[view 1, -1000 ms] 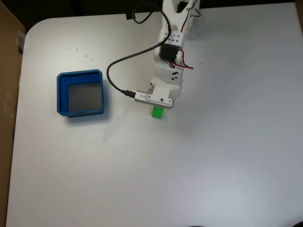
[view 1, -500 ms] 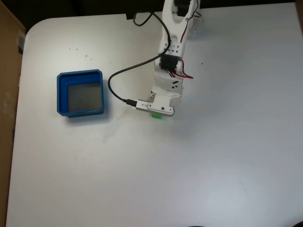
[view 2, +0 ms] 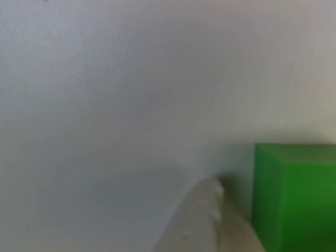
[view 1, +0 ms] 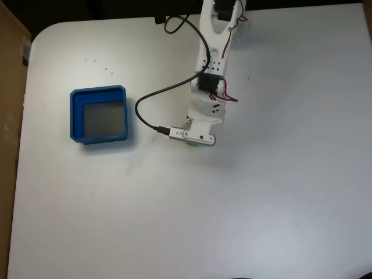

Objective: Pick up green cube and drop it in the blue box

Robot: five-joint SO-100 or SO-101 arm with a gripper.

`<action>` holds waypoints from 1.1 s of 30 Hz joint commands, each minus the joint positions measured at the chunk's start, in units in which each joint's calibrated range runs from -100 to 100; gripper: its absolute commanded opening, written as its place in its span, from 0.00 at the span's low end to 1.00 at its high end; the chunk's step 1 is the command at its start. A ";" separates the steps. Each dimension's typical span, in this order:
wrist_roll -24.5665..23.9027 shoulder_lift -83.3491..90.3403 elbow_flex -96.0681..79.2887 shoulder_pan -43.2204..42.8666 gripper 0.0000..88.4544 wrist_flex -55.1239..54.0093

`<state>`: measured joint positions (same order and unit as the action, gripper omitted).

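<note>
Reaching down over the green cube (view 2: 294, 197), the tool (view 1: 194, 141) is at the grasping step; the cube sits on the white table (view 1: 261, 192), mostly hidden under the tool in the fixed view. 1 finger (view 2: 202, 223) stands just beside the cube, but I cannot tell how wide the tool is open. Next it should close on the cube, lift it, and carry it to the blue box (view 1: 75, 116), well apart at the left in the fixed view.

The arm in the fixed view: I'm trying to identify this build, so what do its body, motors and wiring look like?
The arm is built of white plastic segments with black servo motors set into the joints. Short red wires loop beside one servo, and a black cable curves from the base down to a small silver module on the wrist. A few small dark marks dot the white shell. The other view shows one pale fingertip.
</note>
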<state>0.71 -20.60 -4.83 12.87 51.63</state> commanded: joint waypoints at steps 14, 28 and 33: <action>-0.15 0.58 2.85 0.42 0.17 -0.91; -0.15 0.58 2.85 0.49 0.16 -0.58; -0.15 0.58 2.85 0.49 0.14 -0.50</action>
<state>0.71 -20.60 -4.83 12.94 51.63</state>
